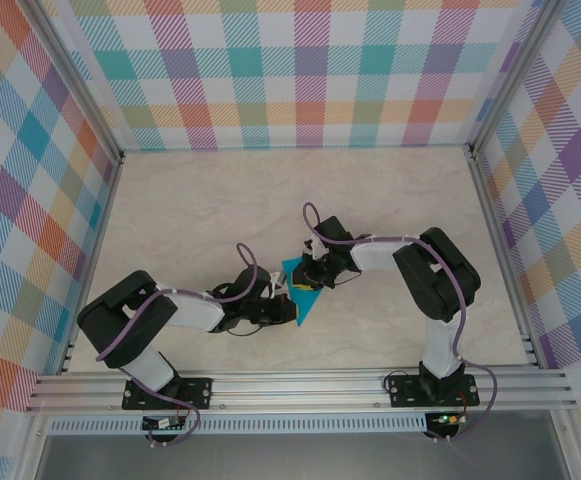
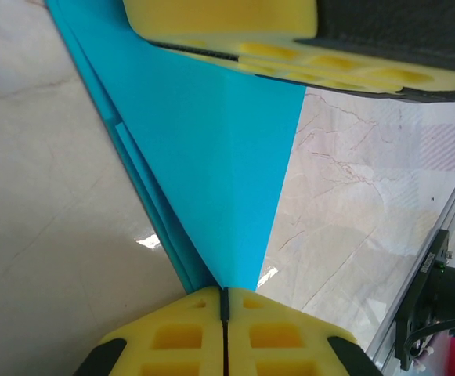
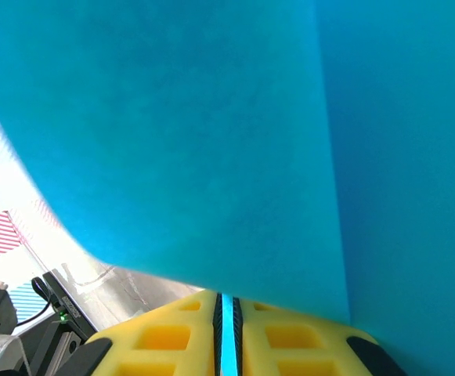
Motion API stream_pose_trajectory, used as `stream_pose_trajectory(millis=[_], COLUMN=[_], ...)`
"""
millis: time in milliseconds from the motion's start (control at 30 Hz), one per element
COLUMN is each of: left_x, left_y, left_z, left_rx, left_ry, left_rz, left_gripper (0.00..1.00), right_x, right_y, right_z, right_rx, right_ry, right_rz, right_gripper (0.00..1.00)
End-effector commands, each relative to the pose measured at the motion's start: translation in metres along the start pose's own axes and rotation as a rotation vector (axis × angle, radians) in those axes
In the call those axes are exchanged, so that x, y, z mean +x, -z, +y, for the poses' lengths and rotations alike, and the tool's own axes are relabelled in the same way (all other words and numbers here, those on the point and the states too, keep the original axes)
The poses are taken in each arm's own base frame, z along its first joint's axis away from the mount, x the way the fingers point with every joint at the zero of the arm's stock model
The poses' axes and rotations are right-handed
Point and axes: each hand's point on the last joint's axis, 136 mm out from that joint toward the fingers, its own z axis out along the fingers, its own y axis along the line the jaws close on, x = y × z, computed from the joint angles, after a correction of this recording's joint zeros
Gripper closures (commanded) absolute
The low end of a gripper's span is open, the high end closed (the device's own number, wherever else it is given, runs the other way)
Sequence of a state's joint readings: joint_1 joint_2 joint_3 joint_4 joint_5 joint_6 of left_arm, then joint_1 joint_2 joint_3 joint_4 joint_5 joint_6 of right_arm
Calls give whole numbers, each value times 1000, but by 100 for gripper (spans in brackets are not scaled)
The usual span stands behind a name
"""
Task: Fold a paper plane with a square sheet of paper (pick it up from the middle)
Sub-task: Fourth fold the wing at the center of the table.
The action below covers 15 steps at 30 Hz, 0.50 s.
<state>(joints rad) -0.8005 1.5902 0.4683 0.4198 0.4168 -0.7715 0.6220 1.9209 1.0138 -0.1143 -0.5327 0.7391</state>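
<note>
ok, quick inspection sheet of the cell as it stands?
Surface: pale marble-pattern table, bare around the arms.
Job's things: folded teal paper, layered edges, narrowing to a point; between both grippers near the table's middle.
Clutter: nothing seen.
Grippers: left gripper shut on the paper's pointed end; right gripper slightly open over the paper, a teal strip showing between its yellow pads.
Cables: purple cables run along both arms and loop at the wrists; no snag seen.
Surroundings: plaid walls on three sides, aluminium frame rail at the near edge.
</note>
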Motion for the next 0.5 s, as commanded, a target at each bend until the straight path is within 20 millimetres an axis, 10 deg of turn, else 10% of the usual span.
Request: stream_pose_trajectory(millis=[0,467], left_x=[55,-28], left_y=[7,50], left_z=[23,-42], left_rx=[-93,-43], left_ry=[47,5], left_rz=[184,-138], left_gripper=[89,80], right_x=[15,15], right_y=[-12,-11], right_z=[-49,-49], right_rx=[145,144], right_ry=[-61,-58], right_rz=[35,31], right_gripper=[86,86])
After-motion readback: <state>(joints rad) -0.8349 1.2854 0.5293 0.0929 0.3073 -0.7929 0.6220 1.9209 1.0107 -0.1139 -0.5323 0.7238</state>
